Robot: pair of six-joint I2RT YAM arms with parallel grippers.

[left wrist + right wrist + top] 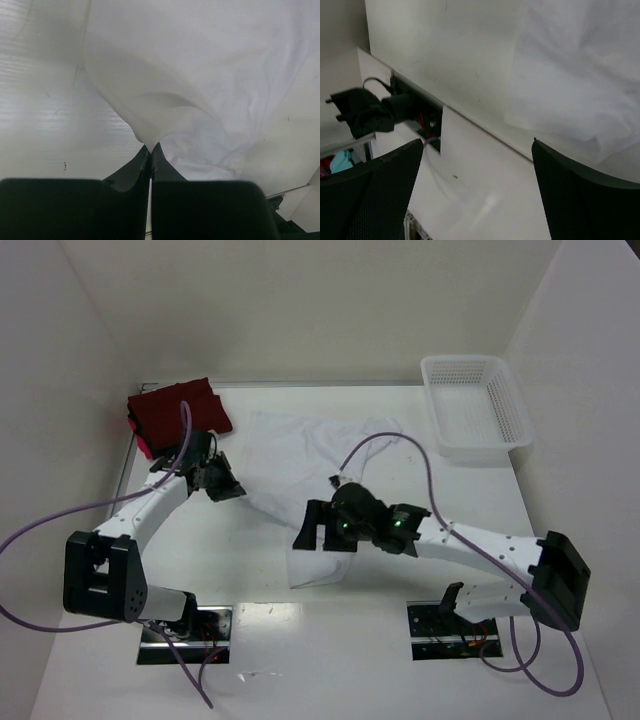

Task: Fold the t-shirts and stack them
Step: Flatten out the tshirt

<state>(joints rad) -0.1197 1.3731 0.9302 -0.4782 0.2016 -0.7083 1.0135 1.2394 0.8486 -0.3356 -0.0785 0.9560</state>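
Observation:
The white t-shirt [300, 465] lies rumpled across the middle of the table. My left gripper [232, 490] is shut on its left edge; the left wrist view shows the cloth [200, 95] pinched between the closed jaws at my left gripper's tips [151, 147]. My right gripper [322, 530] is open over the shirt's near edge, holding nothing; in the right wrist view the shirt [580, 75] lies beyond my right gripper [477, 152]. Folded dark red t-shirts [178, 416] sit stacked at the far left corner.
A white plastic mesh basket [478, 406] stands at the far right. White walls enclose the table on the left, back and right. Purple cables loop from both arms. The arm base plates [185, 632] sit at the near edge.

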